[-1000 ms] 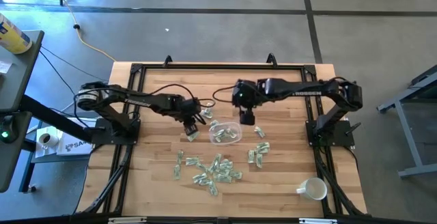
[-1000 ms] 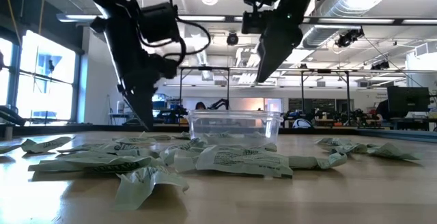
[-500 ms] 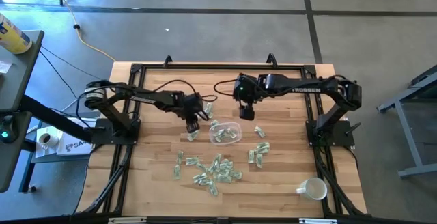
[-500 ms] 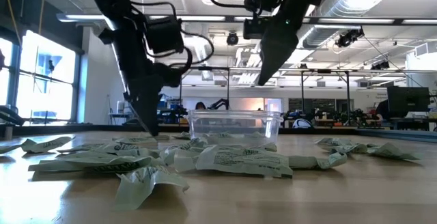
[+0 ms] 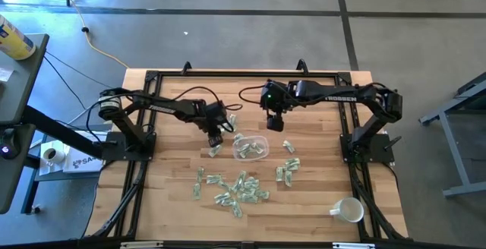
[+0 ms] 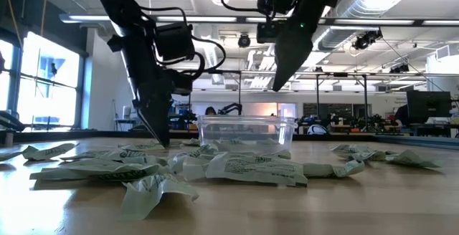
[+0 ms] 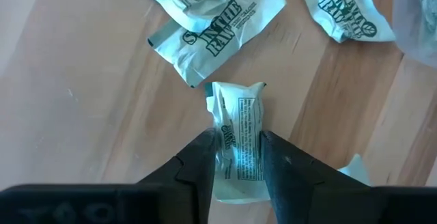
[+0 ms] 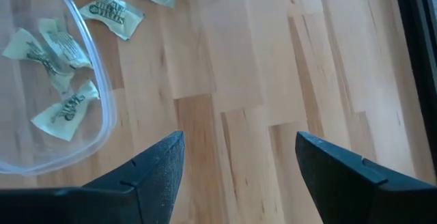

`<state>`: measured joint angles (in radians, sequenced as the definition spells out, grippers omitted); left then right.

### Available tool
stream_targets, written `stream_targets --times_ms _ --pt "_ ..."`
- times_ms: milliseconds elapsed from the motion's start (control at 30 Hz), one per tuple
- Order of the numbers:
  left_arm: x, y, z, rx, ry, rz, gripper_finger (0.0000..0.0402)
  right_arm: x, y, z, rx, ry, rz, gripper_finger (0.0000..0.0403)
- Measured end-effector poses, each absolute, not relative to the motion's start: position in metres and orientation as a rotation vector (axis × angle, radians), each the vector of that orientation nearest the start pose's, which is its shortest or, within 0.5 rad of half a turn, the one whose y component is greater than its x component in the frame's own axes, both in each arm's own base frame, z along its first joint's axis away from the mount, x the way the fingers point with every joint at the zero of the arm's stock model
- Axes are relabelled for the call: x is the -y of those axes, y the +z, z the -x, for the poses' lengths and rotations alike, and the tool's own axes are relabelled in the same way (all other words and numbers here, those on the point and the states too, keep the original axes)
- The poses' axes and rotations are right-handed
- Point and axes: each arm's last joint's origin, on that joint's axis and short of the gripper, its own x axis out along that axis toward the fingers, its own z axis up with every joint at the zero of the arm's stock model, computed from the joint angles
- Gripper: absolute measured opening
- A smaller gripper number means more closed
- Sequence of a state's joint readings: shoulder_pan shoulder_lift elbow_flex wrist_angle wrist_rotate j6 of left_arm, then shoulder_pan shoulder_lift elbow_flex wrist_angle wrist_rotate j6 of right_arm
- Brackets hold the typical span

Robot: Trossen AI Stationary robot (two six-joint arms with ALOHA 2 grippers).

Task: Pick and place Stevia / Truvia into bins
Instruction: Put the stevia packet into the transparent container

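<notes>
- left gripper point(image 7: 235, 157) is closing around one Stevia sachet point(image 7: 237, 132) on the table, at nine o'clock of the clear bowl point(image 5: 262, 152); the sachet's lower end shows between the fingers
- right gripper point(image 8: 235, 176) hangs empty, fingers spread, at one o'clock of the bowl; loose sachets point(image 5: 239, 188) lie at six o'clock; print unreadable from above

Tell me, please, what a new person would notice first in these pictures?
First, the heap of green-white sachets on the wooden table, in front of the clear bowl, which already holds a few. Next, the left tool, closing around one sachet just left of the bowl. The right tool hovers open behind the bowl.
</notes>
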<state>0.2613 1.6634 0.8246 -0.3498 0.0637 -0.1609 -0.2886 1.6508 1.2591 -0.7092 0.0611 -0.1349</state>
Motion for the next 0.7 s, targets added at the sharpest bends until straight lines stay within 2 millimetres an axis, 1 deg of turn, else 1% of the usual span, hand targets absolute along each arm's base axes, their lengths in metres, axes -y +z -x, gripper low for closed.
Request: stream_targets --times_ms 67,167,267,300,433,533,600,700 --pt "-0.073 0.134 -0.279 -1.163 0.285 0.32 0.013 0.097 0.242 -0.32 -1.118 -0.247 0.003 0.0269" --pt "-0.074 0.134 -0.279 -1.165 0.303 0.302 0.0087 0.097 0.244 -0.319 -1.115 -0.249 0.004 0.0264" --pt "-0.074 0.134 -0.28 -1.158 0.314 0.294 0.0034 0.092 0.252 -0.314 -1.111 -0.264 -0.002 0.0256" --pt "-0.075 0.134 -0.28 -1.153 0.316 0.292 0.0022 0.089 0.256 -0.311 -1.111 -0.274 0.002 0.0253" --pt "-0.075 0.136 -0.282 -1.139 0.326 0.296 0.0027 0.076 0.27 -0.299 -1.12 -0.318 0.03 0.0242" --pt "-0.071 0.143 -0.285 -1.152 0.317 0.295 0.0025 0.066 0.282 -0.288 -1.117 -0.35 0.037 0.0234" --pt "-0.065 0.156 -0.291 -1.123 0.294 0.278 0.0021 0.058 0.288 -0.28 -1.102 -0.38 0.05 0.0229" --pt "-0.053 0.181 -0.299 -1.053 0.256 0.267 0.0021 0.042 0.285 -0.259 -1.086 -0.423 0.027 0.0223"
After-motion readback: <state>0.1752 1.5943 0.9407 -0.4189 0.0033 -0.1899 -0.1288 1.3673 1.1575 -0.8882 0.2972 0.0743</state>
